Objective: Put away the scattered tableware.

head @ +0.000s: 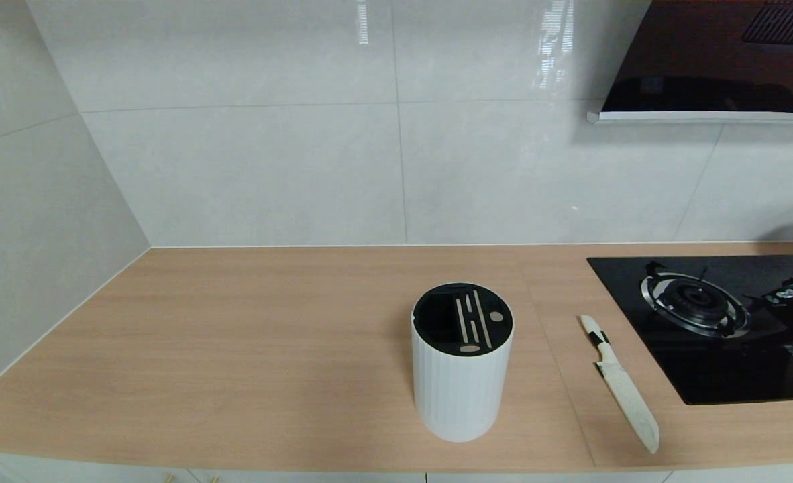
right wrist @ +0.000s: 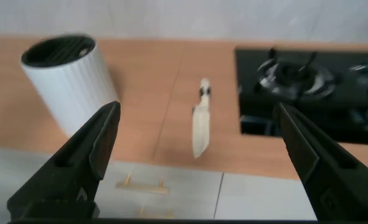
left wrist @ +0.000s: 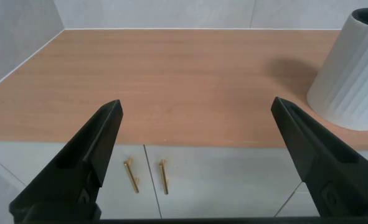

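Bright, even light falls from overhead on the pale wood counter [head: 235, 349]. The white holder [head: 462, 382] throws only a faint, soft shadow to its left and behind it. High above the holder, the glossy wall tiles [head: 302, 168] carry two vertical streaks of glare. To the holder's right the black cooktop [head: 725, 369] gives dim reflections. Above that, the hood [head: 705, 60] darkens the wall beneath it.

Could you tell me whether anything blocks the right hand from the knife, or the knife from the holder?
Nothing visible: the open right hand faces the knife across bare counter, and bare counter separates knife from holder.
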Motion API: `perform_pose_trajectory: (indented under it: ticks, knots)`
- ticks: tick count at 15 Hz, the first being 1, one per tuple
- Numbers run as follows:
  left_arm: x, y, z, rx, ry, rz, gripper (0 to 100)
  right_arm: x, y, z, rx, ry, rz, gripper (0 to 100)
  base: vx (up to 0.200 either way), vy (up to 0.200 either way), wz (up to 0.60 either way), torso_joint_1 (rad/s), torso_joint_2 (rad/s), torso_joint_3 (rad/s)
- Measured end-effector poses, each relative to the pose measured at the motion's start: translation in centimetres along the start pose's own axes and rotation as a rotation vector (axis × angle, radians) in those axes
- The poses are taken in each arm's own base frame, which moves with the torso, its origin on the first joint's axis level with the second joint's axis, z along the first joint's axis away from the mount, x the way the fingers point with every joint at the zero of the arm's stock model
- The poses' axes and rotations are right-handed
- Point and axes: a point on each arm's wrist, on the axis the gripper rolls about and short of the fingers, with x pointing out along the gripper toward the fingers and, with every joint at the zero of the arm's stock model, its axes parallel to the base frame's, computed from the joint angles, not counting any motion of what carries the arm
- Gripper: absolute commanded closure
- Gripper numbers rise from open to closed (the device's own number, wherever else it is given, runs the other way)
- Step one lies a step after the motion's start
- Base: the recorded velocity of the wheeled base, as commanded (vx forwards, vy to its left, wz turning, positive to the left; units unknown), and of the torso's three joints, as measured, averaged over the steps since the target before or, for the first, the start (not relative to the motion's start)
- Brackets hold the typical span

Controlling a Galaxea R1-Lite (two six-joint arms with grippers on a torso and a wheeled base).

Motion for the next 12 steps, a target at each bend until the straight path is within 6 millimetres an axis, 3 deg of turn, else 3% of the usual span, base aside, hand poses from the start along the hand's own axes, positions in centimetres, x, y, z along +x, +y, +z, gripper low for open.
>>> perform_pose_trajectory:
  ticks: [3, 6, 9, 12]
  knots:
    - [0.0, 0.0, 0.0, 0.0, 0.0, 0.0, 0, 5.3, -0.2, 3.2, -0.007, 0.189, 0.032, 0, 0.0, 0.0, 0.0, 0.0, 0.0, 0.0]
    - [0.0, 0.0, 0.0, 0.0, 0.0, 0.0, 0, 12.0, -0.1, 4.5, -0.013, 0.358, 0.065, 0, 0.0, 0.0, 0.0, 0.0, 0.0, 0.0]
    - [0.0, 0.0, 0.0, 0.0, 0.001, 0.0, 0, 19.1, 0.0, 3.6, -0.022, 0.446, 0.071, 0, 0.0, 0.0, 0.0, 0.0, 0.0, 0.0]
    - [0.0, 0.0, 0.0, 0.0, 0.0, 0.0, 0, 25.9, -0.1, 0.2, -0.052, 0.5, 0.021, 0, 0.0, 0.0, 0.0, 0.0, 0.0, 0.0]
